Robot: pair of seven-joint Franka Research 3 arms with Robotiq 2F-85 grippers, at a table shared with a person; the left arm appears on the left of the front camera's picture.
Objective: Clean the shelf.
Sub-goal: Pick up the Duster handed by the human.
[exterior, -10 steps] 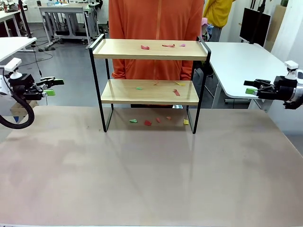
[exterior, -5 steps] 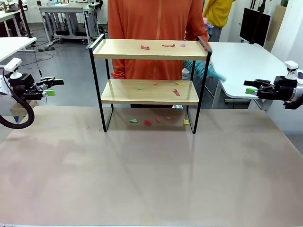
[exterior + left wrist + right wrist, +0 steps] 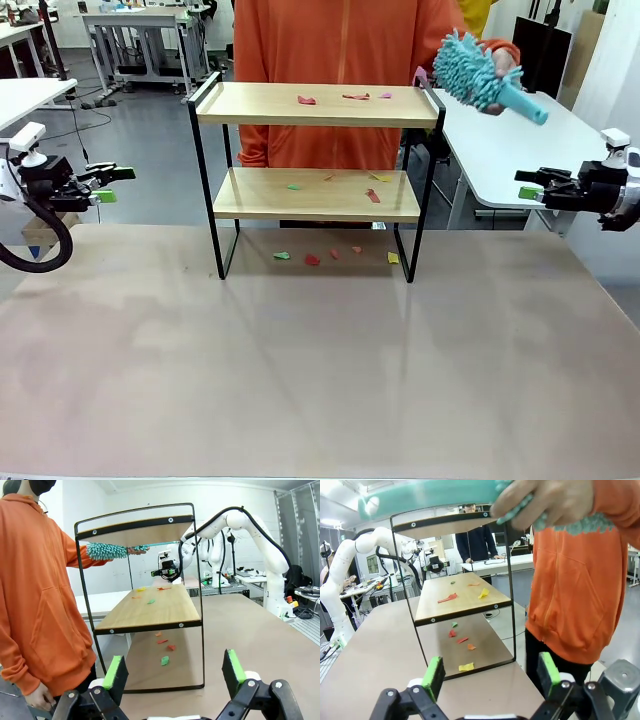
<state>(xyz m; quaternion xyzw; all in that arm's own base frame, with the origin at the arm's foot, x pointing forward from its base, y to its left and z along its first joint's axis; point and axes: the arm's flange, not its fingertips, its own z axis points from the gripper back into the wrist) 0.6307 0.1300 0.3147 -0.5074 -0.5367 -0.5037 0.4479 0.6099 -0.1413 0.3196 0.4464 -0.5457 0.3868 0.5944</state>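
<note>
The shelf (image 3: 317, 193), two light wooden boards in a thin black frame, stands at the table's far middle. Small coloured paper scraps (image 3: 348, 97) lie on its top board, on the lower board (image 3: 372, 195) and on the table under it (image 3: 312, 260). A person in an orange hoodie (image 3: 335, 40) stands behind the shelf and holds a teal fluffy duster (image 3: 472, 70) up by the shelf's top right corner. My left gripper (image 3: 112, 184) hangs open at the far left and my right gripper (image 3: 532, 184) hangs open at the far right, both away from the shelf (image 3: 145, 610) (image 3: 460, 600).
The brown table (image 3: 320, 370) stretches bare in front of the shelf. A white table (image 3: 520, 140) stands behind at the right, and another white table (image 3: 25, 95) at the left. More desks and a second person stand far back.
The person has raised the teal duster from low behind the shelf's right post up beside its top right corner. Both arms have stayed still.
</note>
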